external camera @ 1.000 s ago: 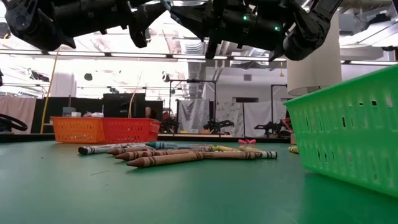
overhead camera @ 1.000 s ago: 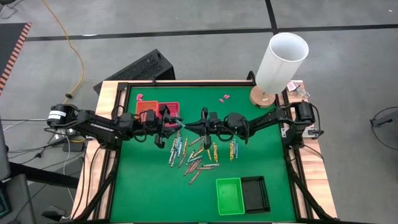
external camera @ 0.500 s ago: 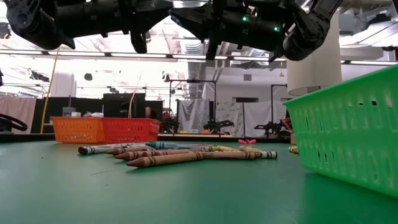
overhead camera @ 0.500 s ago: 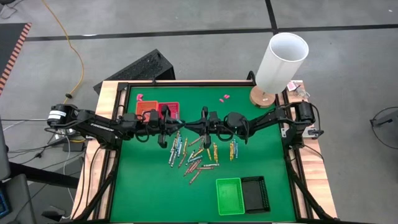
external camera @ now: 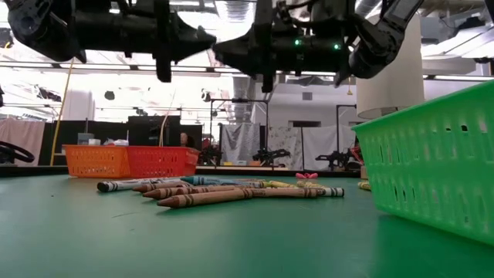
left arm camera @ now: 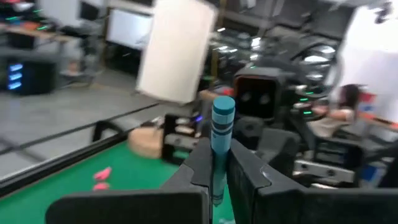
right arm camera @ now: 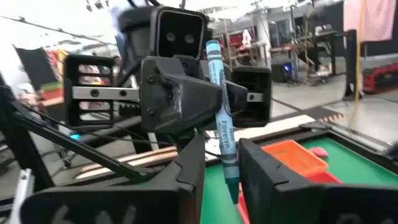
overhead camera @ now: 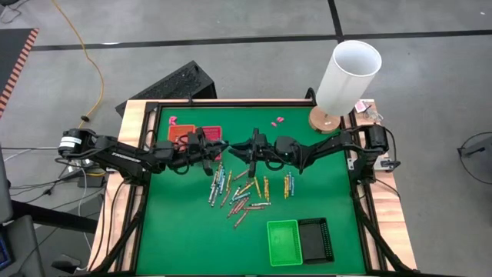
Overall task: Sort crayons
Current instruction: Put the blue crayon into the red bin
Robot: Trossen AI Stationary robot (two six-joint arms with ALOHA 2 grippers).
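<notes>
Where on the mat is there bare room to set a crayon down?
Free: the mat left of the green basket, and the far strip right of the pink scraps. Crowded: the middle, under the crayons, and the red basket corner.

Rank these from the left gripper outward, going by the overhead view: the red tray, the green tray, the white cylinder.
Measured from the left gripper, shut on a blue crayon above the table's middle:
1. Red tray, just behind it on the left side.
2. Green tray, at the front edge, toward the right.
3. White cylinder, at the back right corner.
</notes>
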